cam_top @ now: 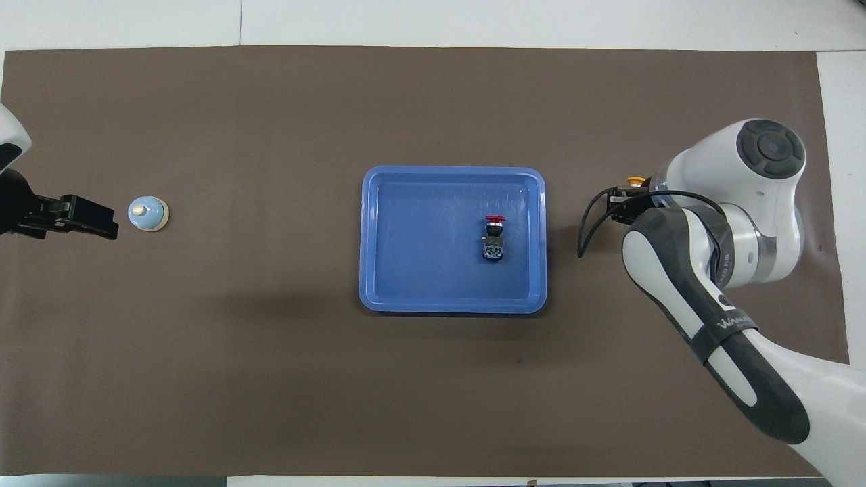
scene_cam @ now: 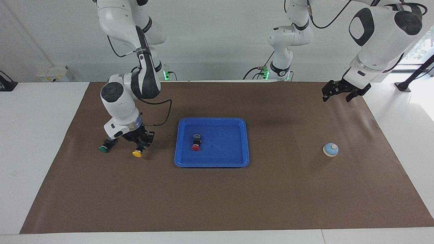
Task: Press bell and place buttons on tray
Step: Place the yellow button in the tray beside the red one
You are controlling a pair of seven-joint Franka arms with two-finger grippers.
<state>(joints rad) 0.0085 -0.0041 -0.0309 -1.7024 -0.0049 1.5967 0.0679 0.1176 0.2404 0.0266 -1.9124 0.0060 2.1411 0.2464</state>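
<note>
Right gripper (scene_cam: 139, 145): low over the brown mat (scene_cam: 217, 196) at the right arm's end of the desk (scene_cam: 34, 135), jaws clenched on the yellow button (scene_cam: 137, 153), which hangs on its side, cap pointing away from the robots, just clear of the mat. In the overhead view only the yellow cap and part of the black body show past the arm's wrist, at about 3 o'clock from the tray.

Green button (scene_cam: 104, 148): on the mat just beside the right gripper, toward the right arm's end of the desk, lying on its side with its cap pointing away from the robots. It is hidden under the arm in the overhead view.

Tray (scene_cam: 237, 159): blue, at mid-mat. It holds 1 item, the red button (scene_cam: 196, 142), lying on its side with the red cap pointing away from the robots, in the half of the tray toward the right arm's end.

Bell (scene_cam: 330, 149): upright on the mat toward the left arm's end, well apart from the tray, at about 9 o'clock from it in the overhead view.

Left gripper (scene_cam: 342, 93): raised in the air near the left arm's end of the mat, clear of the bell, waiting. Jaws released and empty
</note>
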